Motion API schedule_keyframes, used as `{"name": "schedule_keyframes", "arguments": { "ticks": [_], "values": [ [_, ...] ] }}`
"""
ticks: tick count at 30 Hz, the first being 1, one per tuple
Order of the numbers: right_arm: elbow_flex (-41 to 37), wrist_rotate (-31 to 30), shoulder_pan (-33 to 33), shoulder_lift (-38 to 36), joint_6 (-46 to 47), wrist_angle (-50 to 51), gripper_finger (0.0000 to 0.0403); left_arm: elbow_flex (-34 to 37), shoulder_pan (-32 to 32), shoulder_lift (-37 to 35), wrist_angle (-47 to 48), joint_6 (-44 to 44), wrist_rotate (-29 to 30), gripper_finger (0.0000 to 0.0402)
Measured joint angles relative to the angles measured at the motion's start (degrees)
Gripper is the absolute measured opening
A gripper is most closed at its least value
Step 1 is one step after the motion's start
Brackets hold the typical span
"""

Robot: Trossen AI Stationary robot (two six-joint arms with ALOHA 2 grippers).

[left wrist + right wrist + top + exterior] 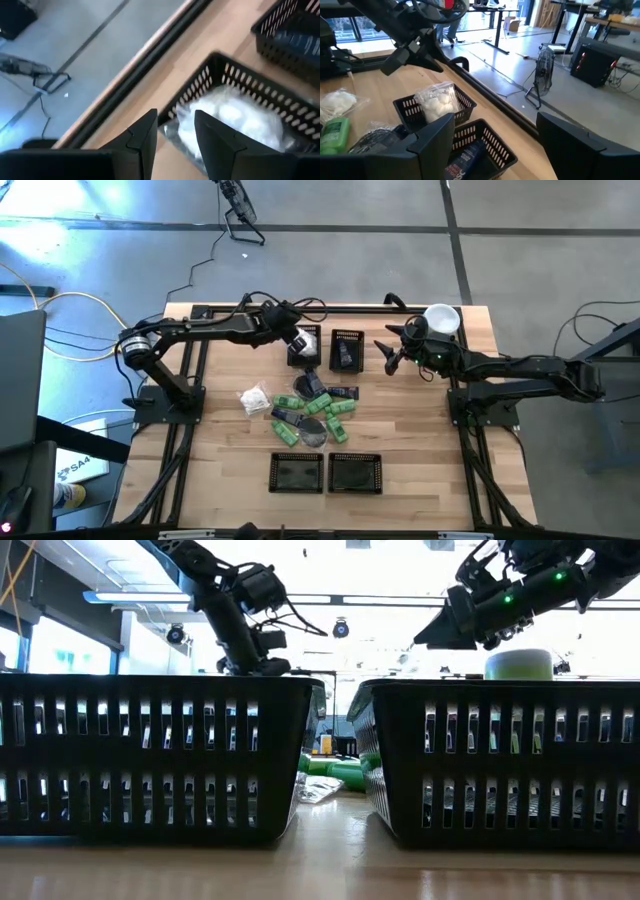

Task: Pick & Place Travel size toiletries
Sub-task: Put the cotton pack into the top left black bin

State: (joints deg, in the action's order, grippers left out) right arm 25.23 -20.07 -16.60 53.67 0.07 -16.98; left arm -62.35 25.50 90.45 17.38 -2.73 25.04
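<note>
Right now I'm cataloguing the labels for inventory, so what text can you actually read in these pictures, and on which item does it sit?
No text can be read.
Dark blue flat packet in the black mesh basket: reddish print, too blurred to read.
Bright green bottle: label too small to read.
White box on the floor: dark markings, illegible.

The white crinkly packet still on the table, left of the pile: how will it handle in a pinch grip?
The white crinkly packet looks soft and bulgy, so probably floppy and light. Its clear wrap may slip or crumple between fingers. It lies flat, so rolling seems unlikely.
</note>
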Motion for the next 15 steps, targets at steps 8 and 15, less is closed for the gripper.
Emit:
{"name": "schedule_keyframes", "arguments": {
  "ticks": [8, 15],
  "values": [
    [0.0, -0.59, -2.89, 0.0, -1.39, -0.36, 0.0274, 0.0, 0.02, 0.02, -11.11, 7.78, 0.22, 0.0127],
    [0.0, 4.58, -6.22, 0.0, -0.18, -0.37, 0.0272, 0.0, 0.02, 0.02, -15.41, 10.42, -1.17, 0.0127]
  ]
}}
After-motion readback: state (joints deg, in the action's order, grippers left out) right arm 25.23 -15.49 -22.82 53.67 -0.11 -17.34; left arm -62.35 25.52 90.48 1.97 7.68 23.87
